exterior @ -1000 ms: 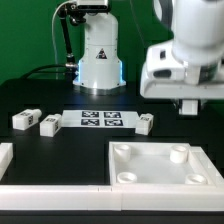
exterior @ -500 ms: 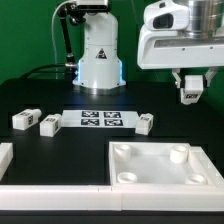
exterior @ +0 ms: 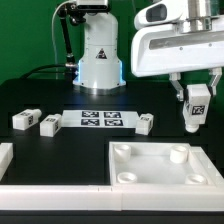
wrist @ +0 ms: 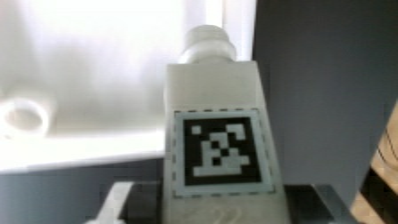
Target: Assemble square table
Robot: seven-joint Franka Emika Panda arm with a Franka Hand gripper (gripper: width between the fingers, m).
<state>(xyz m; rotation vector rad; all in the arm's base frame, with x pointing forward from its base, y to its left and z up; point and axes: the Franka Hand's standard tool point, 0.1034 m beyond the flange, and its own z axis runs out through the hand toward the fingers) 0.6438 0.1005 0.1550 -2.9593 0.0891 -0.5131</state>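
My gripper [exterior: 196,97] is shut on a white leg block [exterior: 196,108] with a black tag. It holds the block upright in the air, above the far right corner of the square table slab [exterior: 150,178]. In the wrist view the leg block [wrist: 217,130] fills the middle between my fingers [wrist: 135,200], its narrow round end pointing away. The white slab [wrist: 80,70] lies beyond it, with a round socket [wrist: 22,116] showing. Three more leg blocks [exterior: 25,118] [exterior: 48,124] [exterior: 146,123] lie on the black table.
The marker board [exterior: 100,119] lies flat between the loose leg blocks. The robot's base [exterior: 98,55] stands behind it. A long white border bar [exterior: 50,198] runs along the front edge, with another white piece [exterior: 4,155] at the exterior view's left.
The wrist has swung and lifted out of the way. The held leg block now hangs upright, lower and slightly further to the exterior view's right than half a second ago. The grip is unchanged.
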